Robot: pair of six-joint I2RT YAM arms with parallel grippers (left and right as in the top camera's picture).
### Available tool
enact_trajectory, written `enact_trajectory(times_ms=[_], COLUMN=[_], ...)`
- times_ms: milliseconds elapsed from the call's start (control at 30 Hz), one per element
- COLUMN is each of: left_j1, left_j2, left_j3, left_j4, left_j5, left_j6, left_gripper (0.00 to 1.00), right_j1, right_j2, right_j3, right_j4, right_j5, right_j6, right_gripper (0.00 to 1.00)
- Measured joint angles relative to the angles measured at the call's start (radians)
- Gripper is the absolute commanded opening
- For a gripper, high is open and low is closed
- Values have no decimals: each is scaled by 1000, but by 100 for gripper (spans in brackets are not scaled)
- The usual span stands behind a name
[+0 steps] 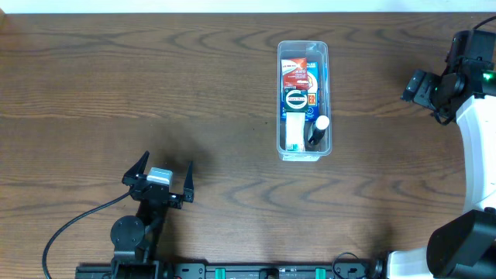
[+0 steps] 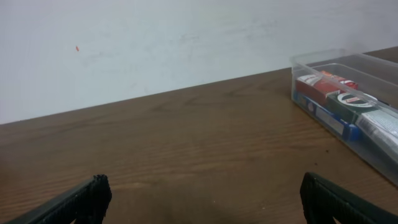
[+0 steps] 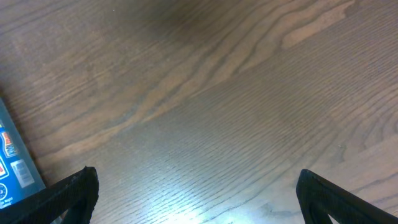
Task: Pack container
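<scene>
The clear plastic container stands right of the table's middle, and its far left corner shows in the left wrist view. It holds a red and blue box, a dark green box, a white item and a black marker with a white cap. My left gripper is open and empty at the front left, far from the container; its fingers show in the left wrist view. My right gripper is open and empty at the far right, over bare wood.
A blue packet edge with a printed label shows at the left edge of the right wrist view. The white right arm runs along the table's right side. A black cable trails from the left gripper. A white wall stands behind the table.
</scene>
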Motion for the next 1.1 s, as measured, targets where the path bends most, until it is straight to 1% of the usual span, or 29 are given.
enact_trajectory(times_ms=[500,533,567,1100], left_j1=[0,0,0,0], left_j2=[0,0,0,0], left_j3=[1,1,1,1], left_j4=[-2,-2,-2,-2], left_j5=[-4,-4,-4,-3], left_j6=[0,0,0,0], left_gripper=[98,99,98,98], right_j1=[0,0,0,0], right_j2=[0,0,0,0], right_j3=[0,0,0,0], right_j4=[0,0,0,0], right_j5=[0,0,0,0], right_j6=[0,0,0,0], right_gripper=[99,99,99,99])
